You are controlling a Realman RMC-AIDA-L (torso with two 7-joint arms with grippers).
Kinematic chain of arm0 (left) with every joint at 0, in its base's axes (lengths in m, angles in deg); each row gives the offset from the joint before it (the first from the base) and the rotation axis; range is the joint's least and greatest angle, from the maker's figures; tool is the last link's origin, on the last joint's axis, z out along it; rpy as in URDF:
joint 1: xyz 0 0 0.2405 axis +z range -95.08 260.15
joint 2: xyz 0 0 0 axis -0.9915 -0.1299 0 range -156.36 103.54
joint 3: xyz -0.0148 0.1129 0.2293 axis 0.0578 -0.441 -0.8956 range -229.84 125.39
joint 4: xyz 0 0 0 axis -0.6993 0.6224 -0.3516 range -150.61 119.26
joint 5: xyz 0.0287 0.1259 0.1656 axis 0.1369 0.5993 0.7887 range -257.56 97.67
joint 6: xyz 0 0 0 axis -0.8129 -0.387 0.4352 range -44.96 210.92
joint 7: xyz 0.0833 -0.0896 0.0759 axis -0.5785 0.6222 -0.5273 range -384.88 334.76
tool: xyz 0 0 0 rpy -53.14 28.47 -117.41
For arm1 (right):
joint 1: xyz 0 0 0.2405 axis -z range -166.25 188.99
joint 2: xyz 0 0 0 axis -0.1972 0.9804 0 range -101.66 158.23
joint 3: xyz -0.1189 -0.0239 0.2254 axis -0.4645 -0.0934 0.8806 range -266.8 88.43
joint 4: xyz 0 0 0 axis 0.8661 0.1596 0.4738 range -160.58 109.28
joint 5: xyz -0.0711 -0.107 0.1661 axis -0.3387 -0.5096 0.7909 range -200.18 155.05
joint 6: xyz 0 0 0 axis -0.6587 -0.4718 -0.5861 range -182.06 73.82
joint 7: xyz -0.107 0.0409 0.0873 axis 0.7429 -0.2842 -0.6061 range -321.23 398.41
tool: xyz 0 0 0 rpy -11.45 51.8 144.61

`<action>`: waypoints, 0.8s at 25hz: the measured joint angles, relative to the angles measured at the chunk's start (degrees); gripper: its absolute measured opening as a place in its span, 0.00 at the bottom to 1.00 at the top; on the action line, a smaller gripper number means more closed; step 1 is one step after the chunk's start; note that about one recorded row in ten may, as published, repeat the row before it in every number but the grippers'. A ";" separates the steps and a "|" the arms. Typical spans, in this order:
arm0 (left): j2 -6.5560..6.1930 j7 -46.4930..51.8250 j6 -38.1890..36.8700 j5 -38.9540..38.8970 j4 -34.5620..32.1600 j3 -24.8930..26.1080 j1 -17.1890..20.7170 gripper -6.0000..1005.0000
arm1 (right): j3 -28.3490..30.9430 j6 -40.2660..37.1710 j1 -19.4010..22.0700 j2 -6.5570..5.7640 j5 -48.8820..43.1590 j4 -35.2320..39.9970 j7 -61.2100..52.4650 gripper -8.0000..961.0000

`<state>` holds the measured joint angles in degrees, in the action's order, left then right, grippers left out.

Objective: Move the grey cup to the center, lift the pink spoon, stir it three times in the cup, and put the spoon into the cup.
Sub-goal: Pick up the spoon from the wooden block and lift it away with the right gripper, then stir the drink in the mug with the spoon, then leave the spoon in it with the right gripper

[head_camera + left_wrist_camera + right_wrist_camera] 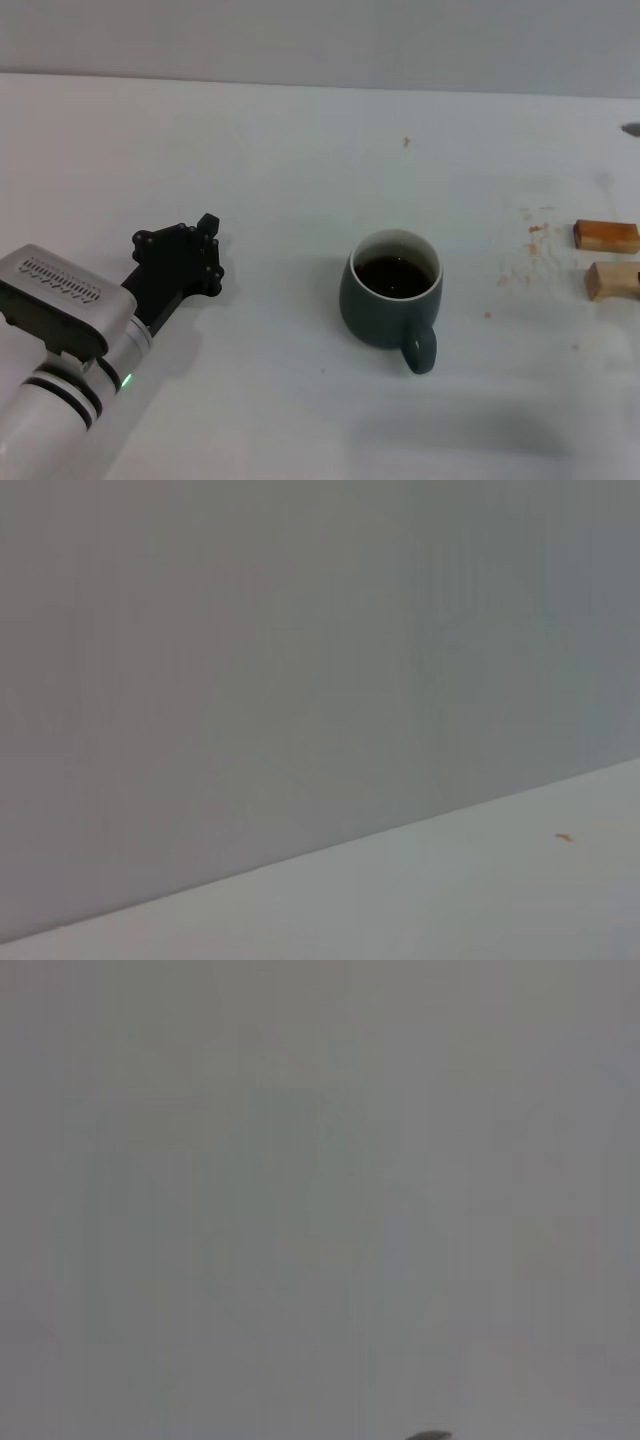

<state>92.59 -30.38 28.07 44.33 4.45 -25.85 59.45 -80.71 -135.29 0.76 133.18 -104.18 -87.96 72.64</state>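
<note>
The left gripper (195, 255) sits low on the white table (280, 150), well left of the cup. It is closed. It holds nothing.

The grey cup (390, 300) stands in the middle, full of dark drink, handle toward the robot. It looks hard, heavy and easy to spill, so take the handle and go slow.

Two wooden blocks (610, 258) lie far right. The spoon's tip shows at the far right edge, but no right gripper shows.

The grey cup (390, 300) stands upright mid-table, holding dark liquid, handle toward the robot.
</note>
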 joint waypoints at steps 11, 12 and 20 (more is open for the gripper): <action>-0.08 -0.05 0.00 -0.23 -0.38 0.00 -0.20 0.00 | 27.17 31.63 2.01 -11.23 23.70 -36.04 47.37 0.08; -0.09 -0.05 0.00 -0.25 -0.45 0.00 -0.22 0.00 | 31.28 33.75 3.00 -11.03 28.64 -39.84 55.05 0.08; -0.16 0.27 -0.31 -0.32 -1.63 0.71 0.79 0.00 | 67.63 17.53 -6.37 3.89 90.31 -55.20 126.03 0.08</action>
<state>92.43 -30.12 27.76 44.01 2.81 -25.14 60.25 -13.08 -117.75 -5.62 137.07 -13.87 -143.16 198.67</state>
